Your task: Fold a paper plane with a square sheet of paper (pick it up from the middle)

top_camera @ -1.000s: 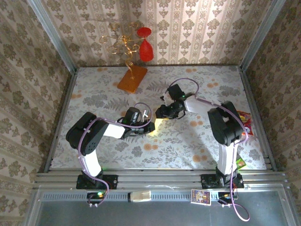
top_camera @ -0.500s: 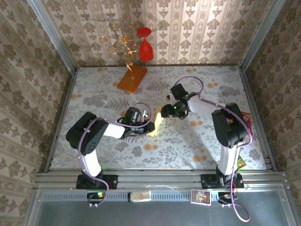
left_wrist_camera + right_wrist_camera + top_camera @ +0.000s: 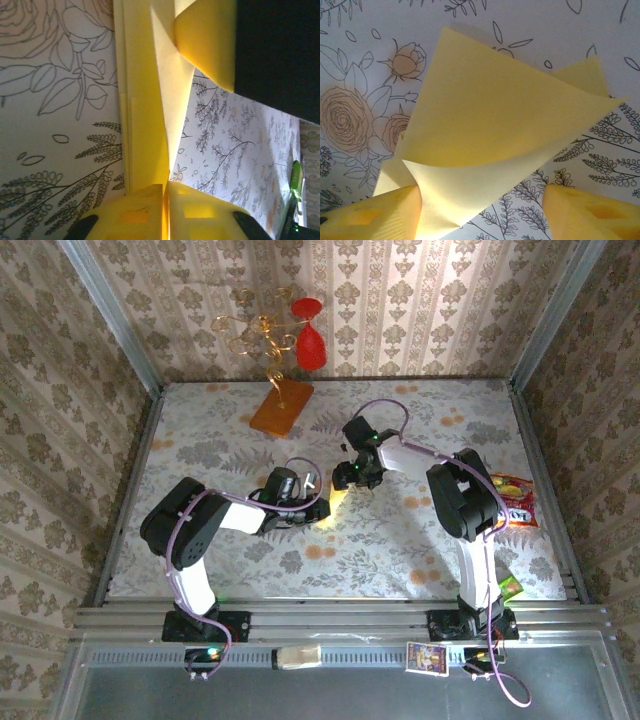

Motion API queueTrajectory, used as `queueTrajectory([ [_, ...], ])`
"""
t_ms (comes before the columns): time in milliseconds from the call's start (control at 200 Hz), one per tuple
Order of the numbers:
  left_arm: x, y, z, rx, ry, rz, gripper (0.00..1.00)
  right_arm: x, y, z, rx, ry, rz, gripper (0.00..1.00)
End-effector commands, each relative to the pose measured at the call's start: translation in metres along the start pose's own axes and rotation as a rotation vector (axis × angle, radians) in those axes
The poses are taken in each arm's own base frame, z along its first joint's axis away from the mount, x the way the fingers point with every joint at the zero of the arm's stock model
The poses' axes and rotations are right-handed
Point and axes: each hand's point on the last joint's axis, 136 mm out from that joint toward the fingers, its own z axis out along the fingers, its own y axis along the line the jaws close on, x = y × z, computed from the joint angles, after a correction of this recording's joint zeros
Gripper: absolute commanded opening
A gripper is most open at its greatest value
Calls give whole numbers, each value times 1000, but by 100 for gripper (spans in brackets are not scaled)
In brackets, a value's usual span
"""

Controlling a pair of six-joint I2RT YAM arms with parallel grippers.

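— Where is the square sheet of paper [image 3: 495, 125] seen?
— Creased, on the flowered table [image 3: 400, 540]. One edge is pinched by the left gripper [image 3: 165, 210]; the fingers of the right gripper [image 3: 480, 214] are spread apart over it.

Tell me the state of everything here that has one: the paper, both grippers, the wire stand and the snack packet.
Paper: partly folded, one flap curling up.
Left gripper: jaws shut on the paper's edge.
Right gripper: jaws open, one on either side of the paper.
Wire stand: upright at the back.
Snack packet: lying flat, far right.
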Motion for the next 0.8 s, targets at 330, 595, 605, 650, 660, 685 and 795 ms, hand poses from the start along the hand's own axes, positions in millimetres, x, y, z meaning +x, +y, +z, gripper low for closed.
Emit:
queueTrajectory([
  [330,-15,1,-11,-117,-7,41,34,24,-14,24,65,105,1,69],
  [595,-32,-2,-8,-144,-13,71,40,25,-11,27,40,113,15,69],
  [605,-32,-3,-8,-141,-12,71,40,26,-10,27,39,115,15,69],
  [650,-33,-4,-5,-131,-11,71,41,26,-10,27,34,115,20,69],
  [660,-34,-4,-4,-131,-11,70,41,26,-10,26,32,115,21,69],
  [685,-34,-3,-3,-130,-9,68,41,26,-10,27,28,116,23,69],
  [795,-35,-3,0,-130,3,69,41,26,-8,26,15,116,27,69],
])
